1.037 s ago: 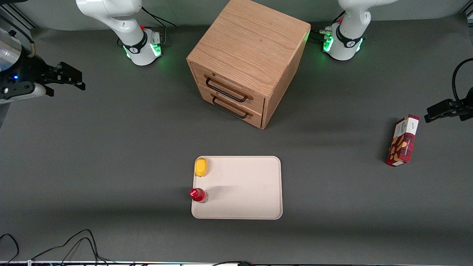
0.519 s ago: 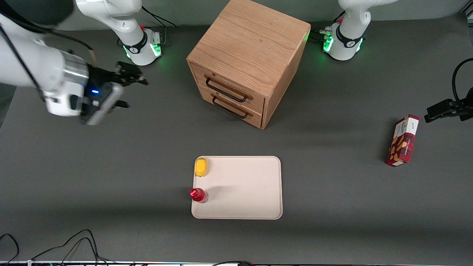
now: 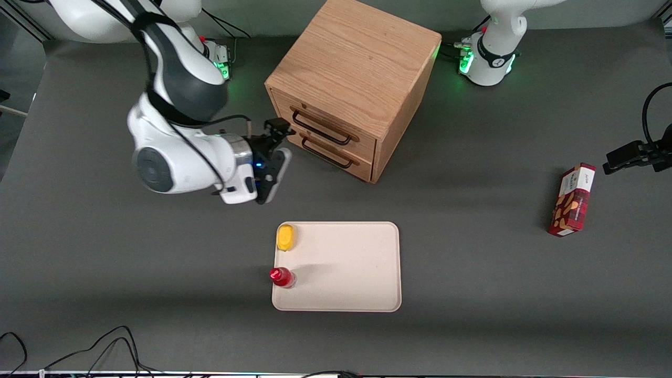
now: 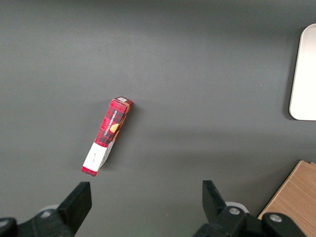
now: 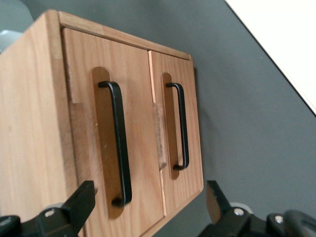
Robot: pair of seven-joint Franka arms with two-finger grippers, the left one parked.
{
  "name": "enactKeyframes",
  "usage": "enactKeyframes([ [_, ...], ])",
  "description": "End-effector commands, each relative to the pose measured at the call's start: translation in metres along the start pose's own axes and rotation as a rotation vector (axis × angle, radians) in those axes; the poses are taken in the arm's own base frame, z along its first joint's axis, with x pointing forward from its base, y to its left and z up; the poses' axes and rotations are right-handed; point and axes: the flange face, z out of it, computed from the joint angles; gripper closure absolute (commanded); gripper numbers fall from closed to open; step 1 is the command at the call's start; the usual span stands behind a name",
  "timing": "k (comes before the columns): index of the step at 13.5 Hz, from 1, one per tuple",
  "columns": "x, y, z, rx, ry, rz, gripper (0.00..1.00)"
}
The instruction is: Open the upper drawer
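Note:
The boxy wooden cabinet [image 3: 357, 63] stands at the back middle of the table, both drawers shut. The upper drawer [image 3: 328, 123] has a wide black wire handle [image 3: 320, 127]; the lower drawer [image 3: 336, 152] sits under it. My right gripper [image 3: 281, 149] hovers in front of the drawers, close to the handles' ends, touching nothing. In the right wrist view the gripper [image 5: 148, 202] is open and empty, with the upper drawer [image 5: 136, 123] and its handle [image 5: 118, 143] straight ahead, beside the lower drawer's handle [image 5: 180, 126].
A beige tray [image 3: 357, 262] lies nearer the front camera than the cabinet, with a yellow object [image 3: 285, 237] and a red bottle [image 3: 282, 276] on its edge. A red box [image 3: 572, 199] lies toward the parked arm's end, also in the left wrist view [image 4: 107, 135].
My right arm has swung in from the working arm's end of the table to the front of the drawers. The drawers have not moved.

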Motion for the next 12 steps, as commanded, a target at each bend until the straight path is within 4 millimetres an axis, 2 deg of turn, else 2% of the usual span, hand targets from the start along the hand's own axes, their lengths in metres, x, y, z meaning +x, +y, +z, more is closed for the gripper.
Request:
enactKeyframes([
  [1,0.015,-0.001,0.024,-0.005,-0.012,-0.034,0.0],
  [3,0.02,-0.014,0.054,-0.009,-0.009,-0.053,0.0],
  [5,0.019,-0.017,0.077,-0.021,-0.023,-0.051,0.0],
  [8,0.017,-0.015,0.096,-0.041,-0.038,-0.034,0.0],
  [12,0.015,-0.014,0.106,-0.043,-0.044,-0.032,0.0],
])
